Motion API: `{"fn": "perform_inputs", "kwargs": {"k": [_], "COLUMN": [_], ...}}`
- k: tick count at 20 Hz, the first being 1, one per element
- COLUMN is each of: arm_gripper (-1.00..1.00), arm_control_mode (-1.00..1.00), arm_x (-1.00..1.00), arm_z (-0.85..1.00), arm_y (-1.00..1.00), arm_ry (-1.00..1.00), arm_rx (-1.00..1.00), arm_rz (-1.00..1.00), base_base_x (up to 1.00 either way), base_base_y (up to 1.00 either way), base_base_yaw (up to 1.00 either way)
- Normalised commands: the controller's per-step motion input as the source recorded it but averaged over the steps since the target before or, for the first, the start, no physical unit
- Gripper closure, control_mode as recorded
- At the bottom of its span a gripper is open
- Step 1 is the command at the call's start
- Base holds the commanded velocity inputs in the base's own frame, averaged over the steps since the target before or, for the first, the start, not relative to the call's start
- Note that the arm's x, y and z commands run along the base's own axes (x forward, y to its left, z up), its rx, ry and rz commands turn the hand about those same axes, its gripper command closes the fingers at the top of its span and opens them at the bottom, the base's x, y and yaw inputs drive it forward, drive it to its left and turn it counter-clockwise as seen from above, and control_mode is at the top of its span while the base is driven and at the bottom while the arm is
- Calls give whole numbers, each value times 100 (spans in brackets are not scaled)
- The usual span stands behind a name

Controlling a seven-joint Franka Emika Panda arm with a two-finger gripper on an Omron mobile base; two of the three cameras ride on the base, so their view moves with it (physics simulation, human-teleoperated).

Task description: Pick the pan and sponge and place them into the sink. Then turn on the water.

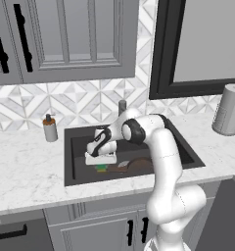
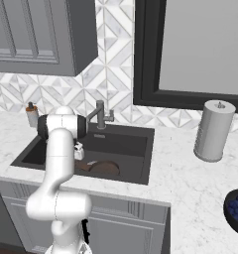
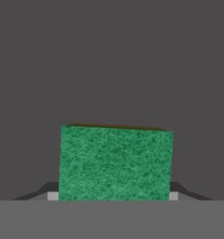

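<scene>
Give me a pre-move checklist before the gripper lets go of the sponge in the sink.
1. Sponge between the gripper fingers: ok, its green face sits between both tips in the hand view.
2. Gripper over the sink: ok, the hand hangs inside the basin.
3. Pan already in the sink: ok, it lies on the basin floor.
4. Sponge touching the floor: cannot tell.
5. Water off at the faucet: ok, no stream visible.
6. Drop spot free of the pan: cannot tell; the hand view shows plain grey floor behind the sponge.

A home kitchen: a dark sink (image 1: 73,166) set in a marble counter (image 1: 26,166), grey cabinets (image 1: 65,39) above it, patterned backsplash tiles (image 1: 80,100) behind.
</scene>
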Motion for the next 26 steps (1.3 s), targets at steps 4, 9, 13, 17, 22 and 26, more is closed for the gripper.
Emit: {"fn": "perform_inputs", "kwargs": {"k": [4, 9, 13, 17, 22, 26], "arm_gripper": [-100, -100, -100, -100, -100, -100], "arm_control_mode": [-100, -100, -100, -100, -100, -100], "arm_x": [0, 0, -9, -29, -58, -71], "arm_z": [0, 1, 31, 81, 100, 100], "arm_y": [0, 0, 0, -12, -20, -15], "arm_ry": [0, 0, -1, -7, -10, -10], "arm_rx": [0, 0, 0, 0, 0, 0], "arm_rz": [0, 0, 0, 0, 0, 0], "base_base_x": [0, 0, 0, 0, 0, 0], "base_base_y": [0, 0, 0, 0, 0, 0], "base_base_yaw": [0, 0, 0, 0, 0, 0]}}
